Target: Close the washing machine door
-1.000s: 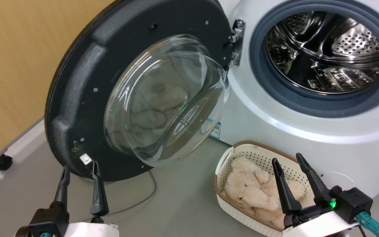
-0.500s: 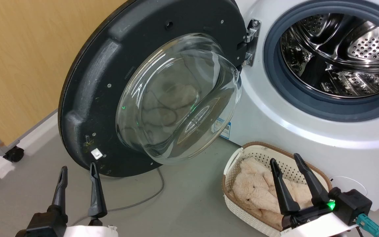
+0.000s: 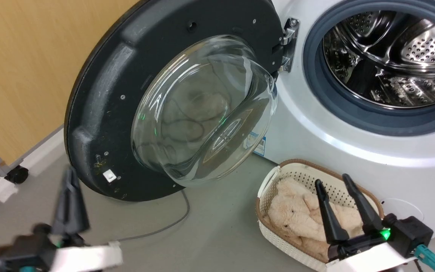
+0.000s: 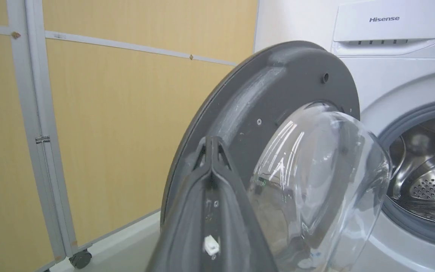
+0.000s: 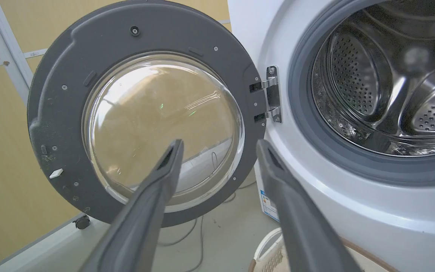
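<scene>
At seven o'clock my left end effector (image 3: 69,181) is clenched on nothing, blurred; at five o'clock my right end effector (image 3: 331,180) gapes empty by a basket (image 3: 266,182). Beyond, at eleven o'clock, the washing machine door (image 3: 100,105) hangs wide open beside the drum (image 3: 391,64).

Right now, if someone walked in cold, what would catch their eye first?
The washing machine door hangs wide open at left, its glass bowl bulging toward the head camera. Right of it gapes the steel drum. Below the drum, a white basket holds a beige plush toy.
</scene>
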Tool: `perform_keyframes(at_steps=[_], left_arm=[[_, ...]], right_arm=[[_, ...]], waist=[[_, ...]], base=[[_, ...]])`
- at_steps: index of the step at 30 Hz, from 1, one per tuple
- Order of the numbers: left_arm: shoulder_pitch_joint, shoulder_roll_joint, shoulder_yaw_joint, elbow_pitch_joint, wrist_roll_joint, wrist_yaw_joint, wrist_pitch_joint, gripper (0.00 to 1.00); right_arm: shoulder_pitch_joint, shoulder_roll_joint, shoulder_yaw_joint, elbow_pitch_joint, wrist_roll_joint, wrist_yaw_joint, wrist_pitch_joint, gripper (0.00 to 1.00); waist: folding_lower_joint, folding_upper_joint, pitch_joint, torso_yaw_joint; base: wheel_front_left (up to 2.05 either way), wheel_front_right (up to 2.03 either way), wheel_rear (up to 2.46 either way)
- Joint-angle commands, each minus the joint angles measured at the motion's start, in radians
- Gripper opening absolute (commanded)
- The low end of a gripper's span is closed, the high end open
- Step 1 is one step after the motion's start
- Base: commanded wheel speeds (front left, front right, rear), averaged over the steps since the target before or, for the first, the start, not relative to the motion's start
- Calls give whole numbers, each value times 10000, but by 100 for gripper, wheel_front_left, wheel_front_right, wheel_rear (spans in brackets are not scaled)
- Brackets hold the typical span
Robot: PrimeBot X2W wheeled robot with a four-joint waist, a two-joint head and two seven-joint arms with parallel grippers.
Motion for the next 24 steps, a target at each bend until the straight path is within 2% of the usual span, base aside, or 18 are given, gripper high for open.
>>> perform_keyframes(at_steps=[1, 5, 7, 13, 19, 24], left_arm=[[-341, 9, 236, -213, 30, -131, -49, 0], [-1048, 275, 1053, -262, -249, -636, -49, 0], [-1589, 639, 1496, -55, -405, -1015, -49, 0], [-3289, 1468, 2441, 1533, -1429, -1752, -49, 0], [-5052, 2316, 2965, 4225, -3832, -2029, 407, 0], [-6095, 2646, 3560, 6361, -6476, -2066, 2200, 0]], right_arm=[[-32, -82, -86, -79, 4, 8, -45, 100], [84, -103, -292, -210, -92, 8, -45, 100], [159, -122, -419, -314, -152, 8, -45, 100], [155, -316, -566, -531, -293, 8, -45, 100], [-186, -511, -469, -574, -305, 8, -45, 100], [-343, -565, -450, -562, -303, 8, -45, 100]], waist=[[0, 0, 93, 2], [0, 0, 292, -11], [0, 0, 444, -13], [0, 0, 1019, -234], [0, 0, 1404, -554], [0, 0, 1577, -739]], base=[[0, 0, 0], [0, 0, 0], [0, 0, 0], [0, 0, 0], [0, 0, 0], [0, 0, 0]])
